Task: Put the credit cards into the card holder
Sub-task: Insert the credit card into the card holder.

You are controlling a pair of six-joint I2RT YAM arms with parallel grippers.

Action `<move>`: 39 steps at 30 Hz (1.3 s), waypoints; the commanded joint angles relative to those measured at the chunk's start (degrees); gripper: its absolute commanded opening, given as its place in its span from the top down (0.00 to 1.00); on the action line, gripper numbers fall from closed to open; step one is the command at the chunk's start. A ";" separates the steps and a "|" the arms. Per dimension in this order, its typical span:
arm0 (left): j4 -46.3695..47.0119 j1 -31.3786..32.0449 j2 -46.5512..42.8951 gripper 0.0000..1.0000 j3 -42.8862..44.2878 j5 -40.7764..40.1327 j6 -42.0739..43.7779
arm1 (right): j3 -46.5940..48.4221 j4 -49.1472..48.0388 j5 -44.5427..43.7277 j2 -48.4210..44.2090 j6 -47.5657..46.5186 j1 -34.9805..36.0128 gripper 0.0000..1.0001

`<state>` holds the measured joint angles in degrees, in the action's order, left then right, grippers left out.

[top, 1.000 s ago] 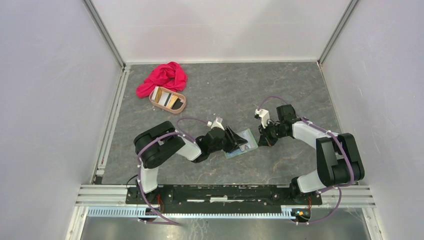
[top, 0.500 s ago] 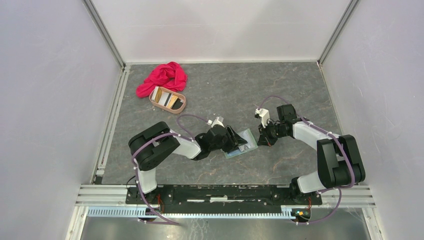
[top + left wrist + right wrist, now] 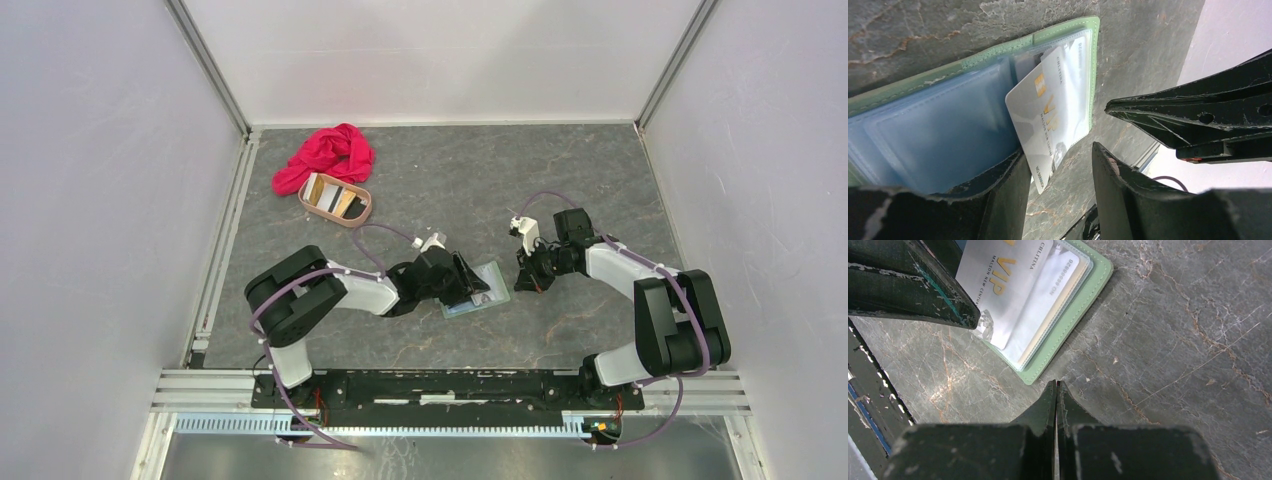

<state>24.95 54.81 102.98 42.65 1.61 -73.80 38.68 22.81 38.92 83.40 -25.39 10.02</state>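
Silvery card (image 3: 1048, 120) half in card holder (image 3: 998, 50)
Likely stiff, slick — best pinched at free corner; left gripper (image 3: 1058, 152) parted, right gripper (image 3: 1056, 385) closed

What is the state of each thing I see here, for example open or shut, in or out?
card holder: open, lying flat on the table.
silver card: partly in a pocket, one corner sticking out.
left hand: open around that corner.
right hand: shut, tip beside the holder's edge.
tray: holds other cards.
red cloth: crumpled, behind the tray.
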 commanded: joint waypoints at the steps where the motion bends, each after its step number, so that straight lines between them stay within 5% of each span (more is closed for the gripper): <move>1: -11.43 -0.54 -1.14 0.44 1.22 -1.43 5.91 | 0.70 -0.90 1.02 -1.56 -0.54 0.23 1.00; 20: -31.30 -0.39 1.76 0.44 14.27 -3.10 14.06 | 0.79 -0.96 1.06 -1.58 -0.54 0.25 1.00; 39: -31.72 -1.89 -1.82 0.34 15.02 -0.49 22.24 | 0.79 -0.85 1.60 -1.74 -0.63 0.22 1.00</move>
<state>-1.93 53.54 102.94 56.66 2.15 -57.52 38.68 22.81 39.00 83.40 -25.41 10.02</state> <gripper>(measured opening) 0.646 0.005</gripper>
